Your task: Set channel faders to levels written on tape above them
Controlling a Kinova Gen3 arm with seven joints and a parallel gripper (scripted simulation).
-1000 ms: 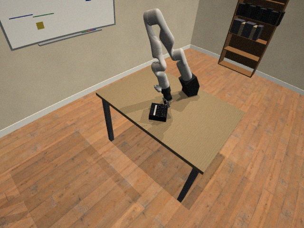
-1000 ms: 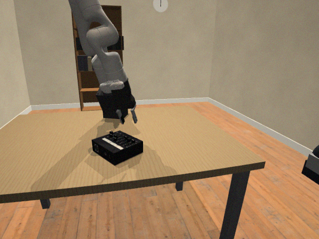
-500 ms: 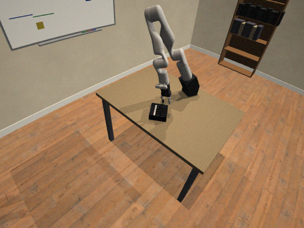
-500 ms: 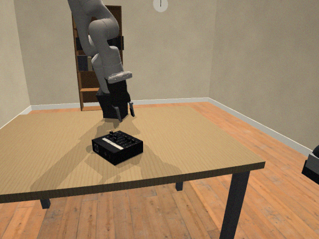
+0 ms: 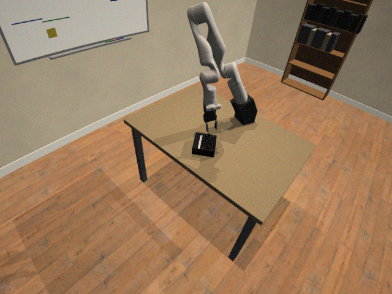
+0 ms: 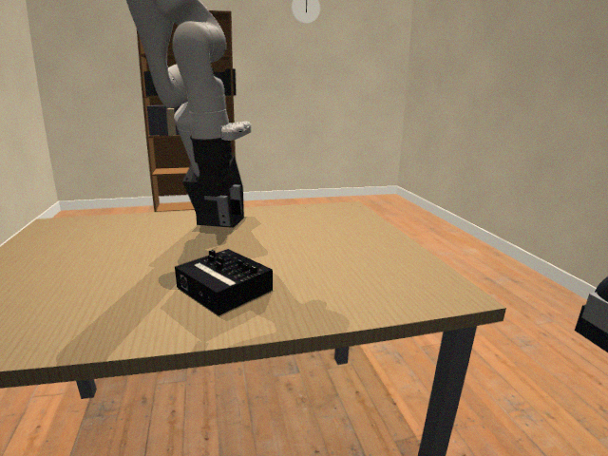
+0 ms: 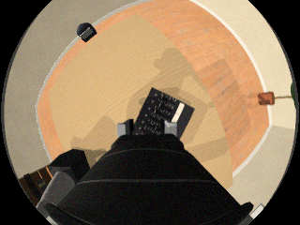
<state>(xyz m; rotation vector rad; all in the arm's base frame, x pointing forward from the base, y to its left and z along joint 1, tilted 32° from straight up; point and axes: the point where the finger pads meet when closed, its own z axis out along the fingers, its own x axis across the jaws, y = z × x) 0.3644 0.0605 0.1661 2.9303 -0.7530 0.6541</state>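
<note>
Table [image 5: 259, 177]: lighting desk [image 5: 204, 144] upright on feet, skewed to table edges, tape strip [image 5: 199, 141] along one side. Gripper [image 5: 211, 127] above it, released, fingers wide, grasping nothing.

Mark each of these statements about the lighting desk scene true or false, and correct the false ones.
1. The black box-shaped lighting desk stands flat on the tan wooden table. True.
2. The black two-finger end effector is clamped on a fader cap. False: its fingers are spread open with nothing between them, above the desk's far edge.
3. A white tape strip runs along the desk's top face. True.
4. The desk sits at the table's corner, overhanging the edge. False: it lies well in from every edge, close to the arm's black base block.
5. A brown wooden bookshelf stands against the wall. True.
</note>
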